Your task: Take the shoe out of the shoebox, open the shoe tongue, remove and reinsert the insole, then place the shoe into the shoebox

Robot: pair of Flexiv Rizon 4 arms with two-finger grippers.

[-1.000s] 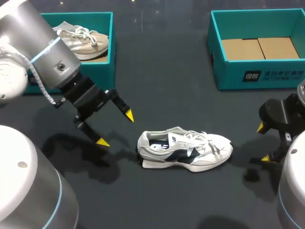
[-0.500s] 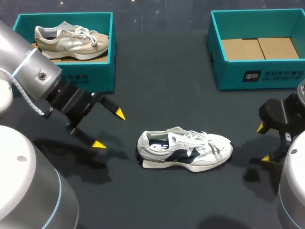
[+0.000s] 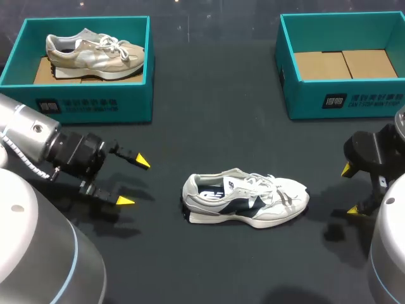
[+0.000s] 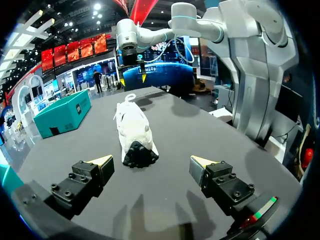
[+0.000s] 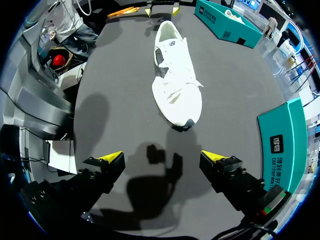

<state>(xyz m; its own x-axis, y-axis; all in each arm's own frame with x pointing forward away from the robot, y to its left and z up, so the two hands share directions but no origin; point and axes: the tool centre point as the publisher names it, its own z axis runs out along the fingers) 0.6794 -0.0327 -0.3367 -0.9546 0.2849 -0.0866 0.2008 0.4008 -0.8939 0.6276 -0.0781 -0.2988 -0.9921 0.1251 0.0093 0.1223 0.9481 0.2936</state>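
Shoebox (image 3: 95, 104), teal, upper left of the frame: holds a beige sneaker (image 3: 95, 54). Left arm (image 3: 38, 142), entering from the left edge at mid-height: left jaws apart, holding nothing, yellow tips pointing right toward the heel of the task shoe and clear of it. White and navy sneaker (image 3: 247, 199), lower centre: stands on its sole on the dark desk (image 3: 215, 107), outside both boxes, heel left, toe right. Second shoebox (image 3: 342, 95), teal, upper right: brown cardboard (image 3: 345, 63) lines its floor. Right arm (image 3: 376, 158), right edge: right jaws apart, holding nothing, clear of the toe.
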